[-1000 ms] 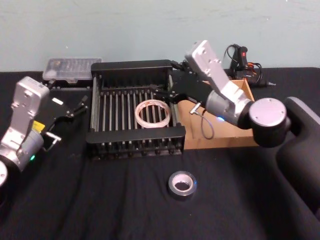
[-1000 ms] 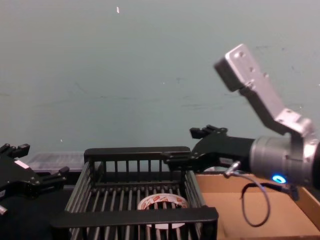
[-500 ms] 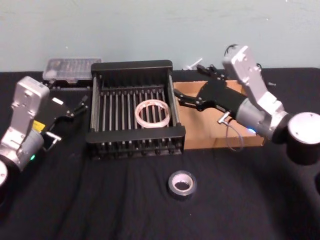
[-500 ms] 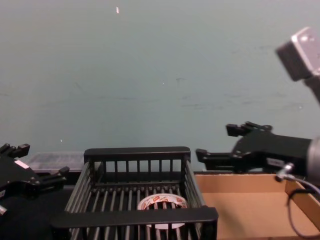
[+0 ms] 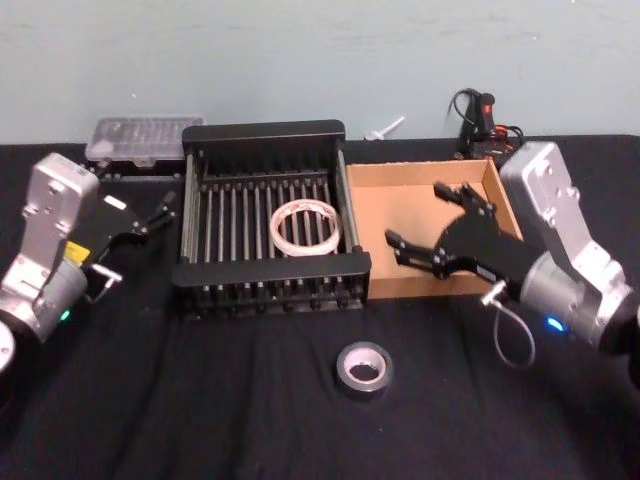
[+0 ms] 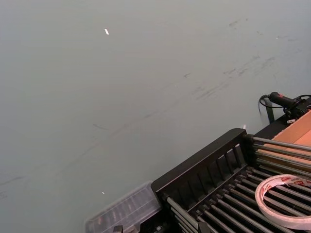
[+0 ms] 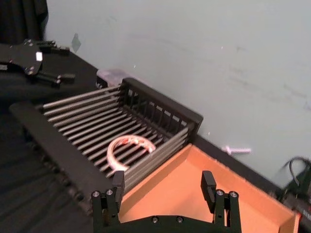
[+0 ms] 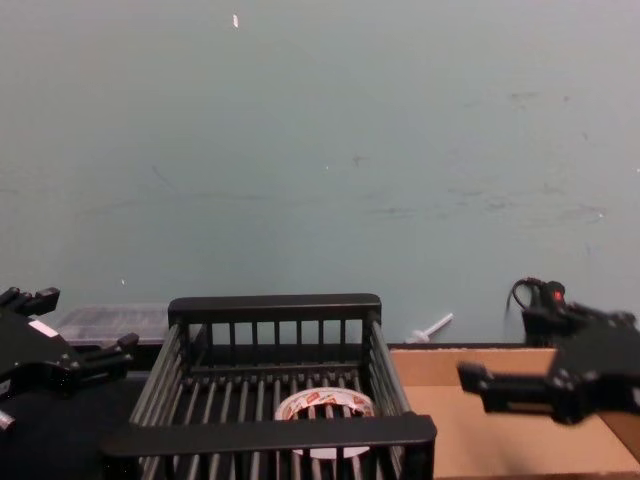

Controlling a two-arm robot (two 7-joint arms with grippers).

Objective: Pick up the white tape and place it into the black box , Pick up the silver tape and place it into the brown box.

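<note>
the white tape (image 8: 325, 408) is half hidden behind the black box (image 8: 270, 434) front rim.

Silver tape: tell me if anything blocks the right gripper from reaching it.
Nothing visible does. The silver tape lies alone on the black cloth, in front of the black box. The right gripper hangs open over the brown box, behind it.

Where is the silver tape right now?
In the head view, the silver tape lies flat on the black tablecloth, just in front of the black box, near its right front corner, with the right gripper above the brown box.
</note>
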